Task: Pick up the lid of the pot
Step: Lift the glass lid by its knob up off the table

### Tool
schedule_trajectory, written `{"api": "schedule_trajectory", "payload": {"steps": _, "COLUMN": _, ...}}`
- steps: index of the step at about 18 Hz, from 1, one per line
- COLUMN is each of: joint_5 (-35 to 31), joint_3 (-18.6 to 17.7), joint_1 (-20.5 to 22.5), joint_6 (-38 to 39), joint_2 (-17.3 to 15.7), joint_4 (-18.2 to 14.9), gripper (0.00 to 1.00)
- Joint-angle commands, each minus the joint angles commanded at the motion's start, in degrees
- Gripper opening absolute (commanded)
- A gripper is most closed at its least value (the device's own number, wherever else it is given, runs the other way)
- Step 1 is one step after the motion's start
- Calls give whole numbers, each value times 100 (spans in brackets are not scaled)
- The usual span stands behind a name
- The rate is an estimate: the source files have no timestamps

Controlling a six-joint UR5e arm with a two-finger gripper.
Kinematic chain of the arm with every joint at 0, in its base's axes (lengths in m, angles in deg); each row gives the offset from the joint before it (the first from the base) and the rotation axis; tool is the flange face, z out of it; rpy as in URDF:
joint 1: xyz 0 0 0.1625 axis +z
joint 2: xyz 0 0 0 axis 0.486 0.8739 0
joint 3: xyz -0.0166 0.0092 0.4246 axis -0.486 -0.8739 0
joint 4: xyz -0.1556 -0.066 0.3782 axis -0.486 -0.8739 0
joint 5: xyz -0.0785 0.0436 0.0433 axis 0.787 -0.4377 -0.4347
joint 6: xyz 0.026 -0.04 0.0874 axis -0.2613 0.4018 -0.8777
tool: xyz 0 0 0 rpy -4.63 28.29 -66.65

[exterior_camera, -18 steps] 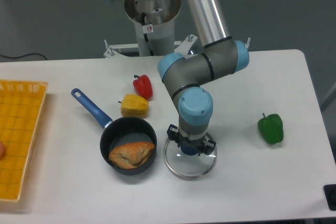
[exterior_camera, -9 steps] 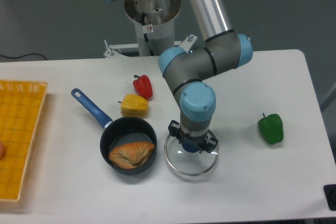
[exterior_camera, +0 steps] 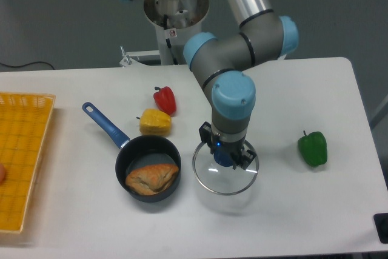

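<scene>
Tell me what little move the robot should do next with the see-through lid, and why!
I think it should raise the lid a little more, straight up and level. The tool has its fingers on both sides of the blue knob, and it has already lifted the lid off the table. The black pan is close beside the lid, so going sideways that way might bump it.

Just below centre, the hand (exterior_camera: 229, 148) gripped the glass lid (exterior_camera: 222, 178) by its blue knob (exterior_camera: 224, 158). Left of it, a black pan (exterior_camera: 142, 153) held a brown object (exterior_camera: 151, 178); a green pepper (exterior_camera: 313, 150) lay toward the right edge.
</scene>
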Motion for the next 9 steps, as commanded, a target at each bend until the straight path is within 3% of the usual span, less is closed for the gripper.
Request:
{"api": "schedule_trajectory", "payload": {"steps": 3, "joint_5": 448, "joint_3": 9, "joint_1": 106, "joint_6": -203, "joint_2": -176, "joint_4": -27, "gripper": 52}}
{"api": "schedule_trajectory", "payload": {"steps": 6, "joint_5": 432, "joint_3": -17, "joint_1": 132, "joint_6": -720, "joint_2": -203, "joint_4": -70, "gripper": 52}}
{"api": "schedule_trajectory", "payload": {"steps": 9, "joint_5": 414, "joint_3": -26, "joint_1": 176, "joint_6": -766, "joint_2": -264, "joint_4": -114, "gripper": 52}}
